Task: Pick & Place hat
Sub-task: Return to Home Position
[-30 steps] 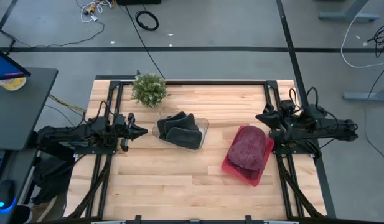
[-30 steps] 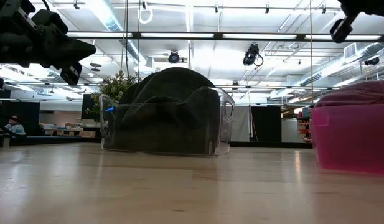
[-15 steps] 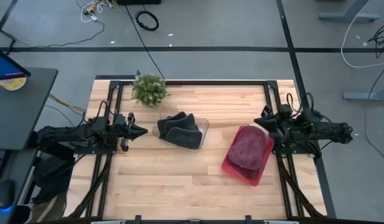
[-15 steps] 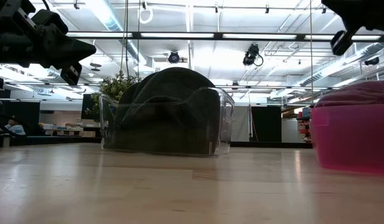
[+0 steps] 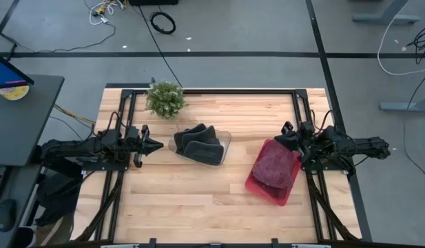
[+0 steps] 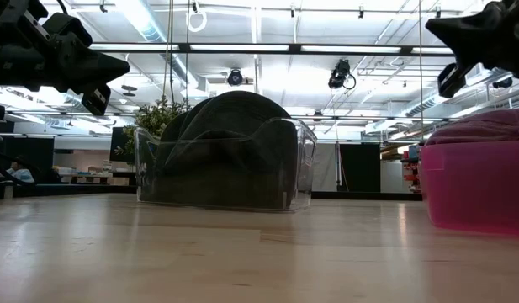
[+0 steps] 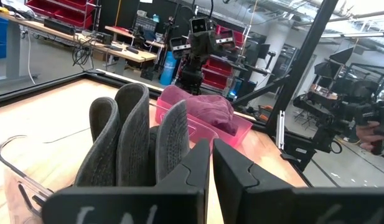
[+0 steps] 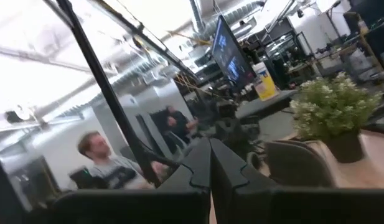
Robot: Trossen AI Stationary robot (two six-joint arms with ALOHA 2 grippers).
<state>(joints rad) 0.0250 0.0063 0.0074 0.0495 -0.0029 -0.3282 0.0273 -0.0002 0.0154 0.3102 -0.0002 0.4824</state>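
Black caps (image 5: 197, 145), three, in one transparent bin (image 5: 226, 142)

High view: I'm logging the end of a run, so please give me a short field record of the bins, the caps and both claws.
transparent bin: mid-table, holds the black caps
pink bin: to the right of it, holds maroon fabric
left claw: shut, empty, raised to the left of the transparent bin, apart from it
right claw: shut, empty, raised over the pink bin's edge
potted plant: at the table's far edge
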